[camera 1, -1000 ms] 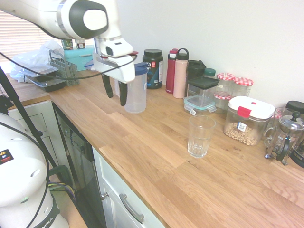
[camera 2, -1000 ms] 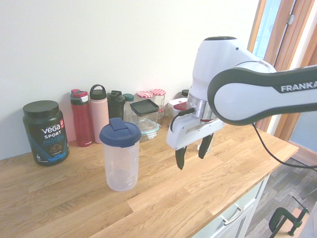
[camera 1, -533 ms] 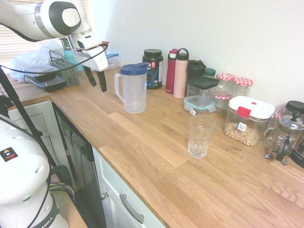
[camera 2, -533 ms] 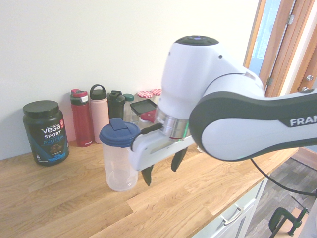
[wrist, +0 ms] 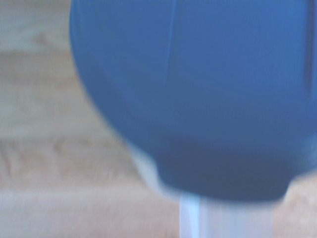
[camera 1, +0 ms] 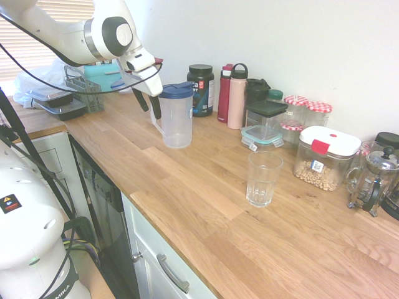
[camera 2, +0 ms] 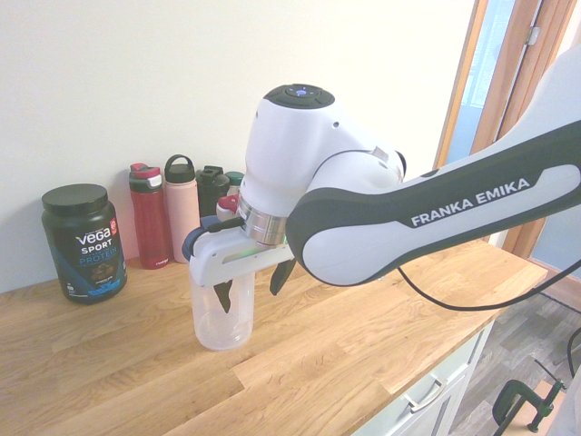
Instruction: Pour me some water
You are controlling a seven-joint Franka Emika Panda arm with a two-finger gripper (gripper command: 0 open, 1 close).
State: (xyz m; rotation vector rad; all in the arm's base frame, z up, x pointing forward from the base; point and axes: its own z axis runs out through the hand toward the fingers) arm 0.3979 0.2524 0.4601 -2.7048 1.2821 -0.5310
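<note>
A clear plastic pitcher (camera 1: 179, 121) with a blue lid (camera 1: 176, 90) stands upright on the wooden counter (camera 1: 187, 187), its handle turned toward the arm. My gripper (camera 1: 149, 103) is open and hangs at the handle side, just beside the lid's rim, holding nothing. In the second exterior view the gripper (camera 2: 251, 286) sits in front of the pitcher (camera 2: 218, 322), one finger overlapping its wall. The wrist view is filled by the blurred blue lid (wrist: 198, 89). An empty clear glass (camera 1: 262, 179) stands apart toward the counter's front; the arm hides it in the second exterior view.
Behind the pitcher along the wall stand a black protein tub (camera 1: 201, 89), a red bottle (camera 1: 224, 93), a pink bottle (camera 1: 236, 96) and lidded containers (camera 1: 324, 159). A French press (camera 1: 374, 180) is at the far right, a dish rack (camera 1: 84, 90) at the left.
The gripper came in close to the pitcher's handle and lid. It stayed open. Pitcher and glass have not moved.
</note>
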